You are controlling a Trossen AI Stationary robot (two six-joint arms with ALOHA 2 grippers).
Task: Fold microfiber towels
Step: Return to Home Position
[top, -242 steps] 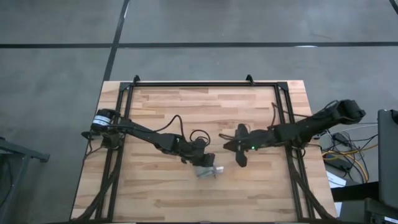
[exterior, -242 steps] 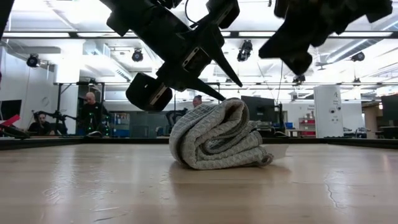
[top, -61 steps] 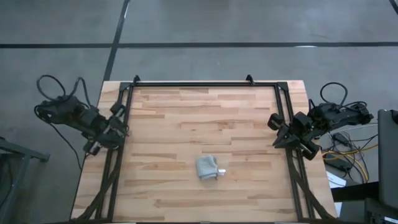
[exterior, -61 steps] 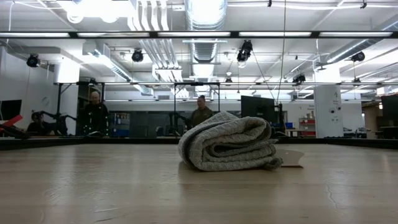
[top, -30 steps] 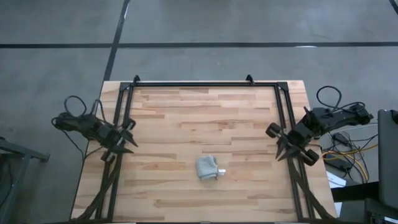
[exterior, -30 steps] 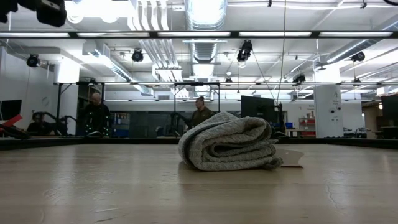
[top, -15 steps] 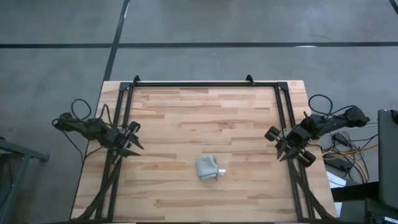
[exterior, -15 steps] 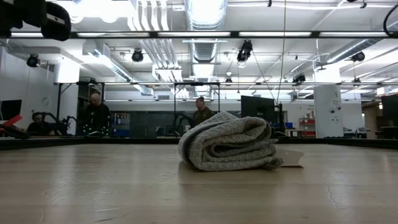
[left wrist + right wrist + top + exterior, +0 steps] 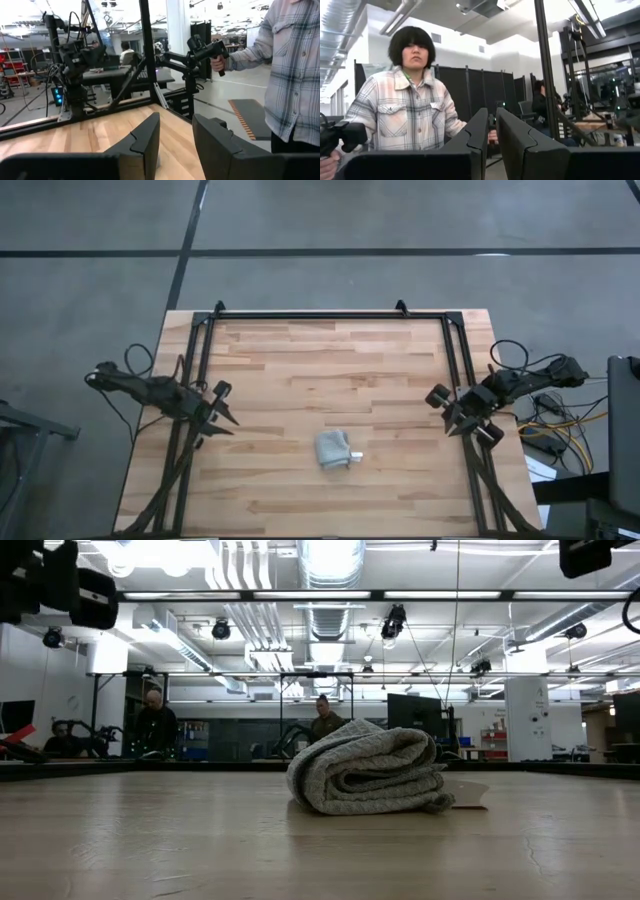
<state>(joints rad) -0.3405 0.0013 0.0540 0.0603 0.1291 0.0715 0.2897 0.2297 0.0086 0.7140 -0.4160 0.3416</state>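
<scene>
The left gripper (image 9: 176, 122) holds nothing; its two dark fingers (image 9: 145, 142) stand clearly spread, with bare wood showing between them. It hangs over the left edge of the worktop (image 9: 300, 370), beside the black frame rail (image 9: 198, 370). The right gripper (image 9: 492, 117) is also empty. Its fingers are only a thin slit apart, and it sits at the right edge of the worktop. Neither gripper touches the cloth.

The one microfiber towel (image 9: 332, 450) lies folded into a small bundle on the wood, a little toward the near edge and about midway between the two arms, well apart from both. Its single white tag (image 9: 355, 454) sticks out on the side toward the right arm.

From above the towel is just a compact grey patch. The low view shows its stacked, rounded layers and ribbed weave, with only bits of the two arms at the upper corners. The left wrist view adds a person in a plaid shirt (image 9: 295, 75) standing past the worktop, holding a black handle (image 9: 212, 49). The right wrist view faces a person in a plaid shirt, with another person seated farther back.
</scene>
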